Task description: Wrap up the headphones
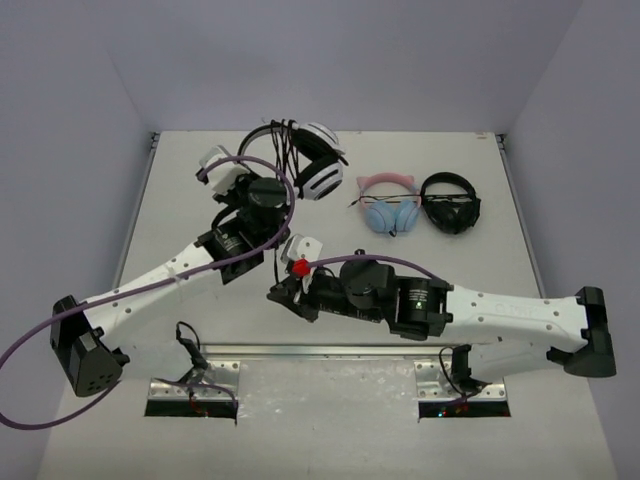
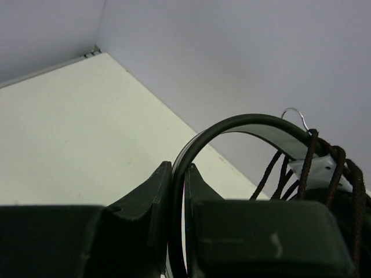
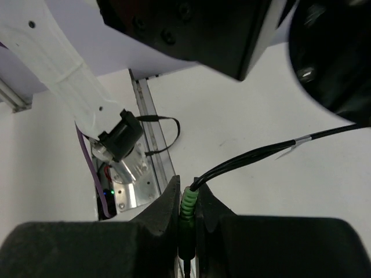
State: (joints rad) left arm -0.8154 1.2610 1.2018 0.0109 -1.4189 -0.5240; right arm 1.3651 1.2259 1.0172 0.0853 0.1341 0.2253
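Note:
The white headphones [image 1: 318, 165] with black cushions are held up above the table's back centre. My left gripper [image 1: 262, 165] is shut on their black headband [image 2: 243, 124], which runs between the jaws in the left wrist view [image 2: 181, 174]. Several turns of the thin black cable [image 2: 301, 168] cross the headband near an ear cup. My right gripper [image 1: 278, 292] is nearer the front, to the right of the left arm. It is shut on the cable's green plug [image 3: 188, 202], and the black cable [image 3: 261, 153] leads away up to the right, well above the table.
Pink-and-blue cat-ear headphones [image 1: 388, 205] and all-black headphones [image 1: 451, 205] lie at the back right. Grey walls enclose the table [image 1: 520, 260] on three sides. The arm's purple lead [image 1: 240, 262] loops over the left arm. Metal base plates sit at the front edge.

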